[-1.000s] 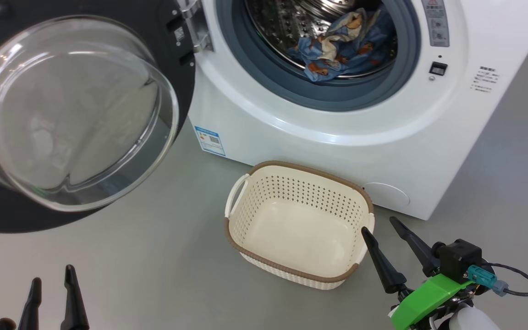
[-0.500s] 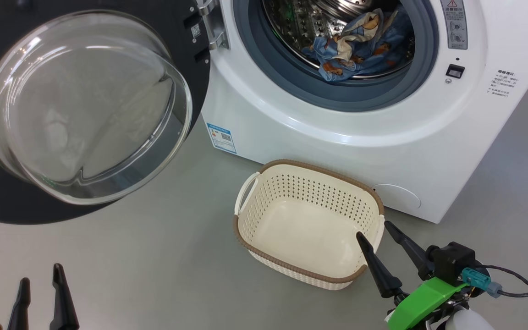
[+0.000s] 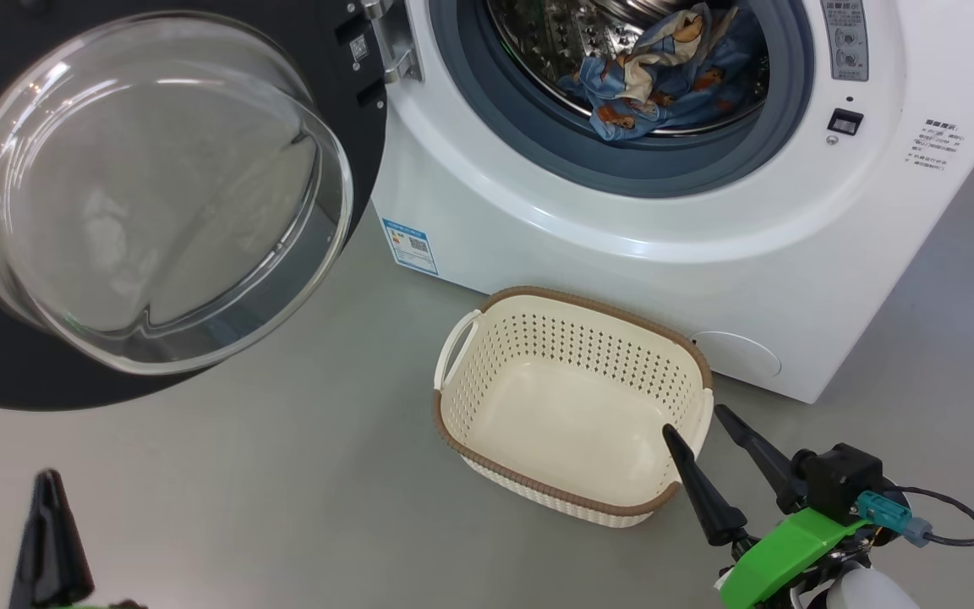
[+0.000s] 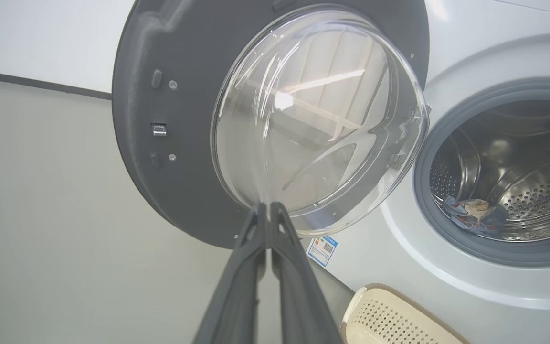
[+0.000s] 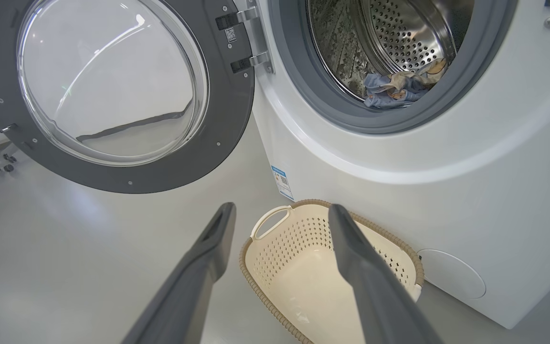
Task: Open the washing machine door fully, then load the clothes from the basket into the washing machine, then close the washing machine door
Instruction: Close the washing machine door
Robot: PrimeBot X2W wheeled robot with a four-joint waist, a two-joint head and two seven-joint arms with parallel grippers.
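The washer (image 3: 622,254) is white, with a grey-blue seal (image 3: 622,173), a shiny steel drum (image 5: 399,38) dotted with holes, and a blue-and-white label (image 3: 410,245). The door (image 3: 149,194) has a glossy black rim round clear glass. The clothes (image 3: 664,80) are light blue, printed with orange-and-brown faces. The basket (image 3: 571,338) is cream, patterned with rows of small holes, under a brown woven-look rim. The floor (image 3: 284,491) is plain grey. The right gripper (image 3: 694,420) has black fingers (image 3: 698,489) and a bright green mount (image 3: 779,554).

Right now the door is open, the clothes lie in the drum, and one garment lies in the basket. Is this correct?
Not quite. The basket is empty; the head view and the right wrist view show its bare bottom. The rest is right: the door is open and the clothes lie in the drum.
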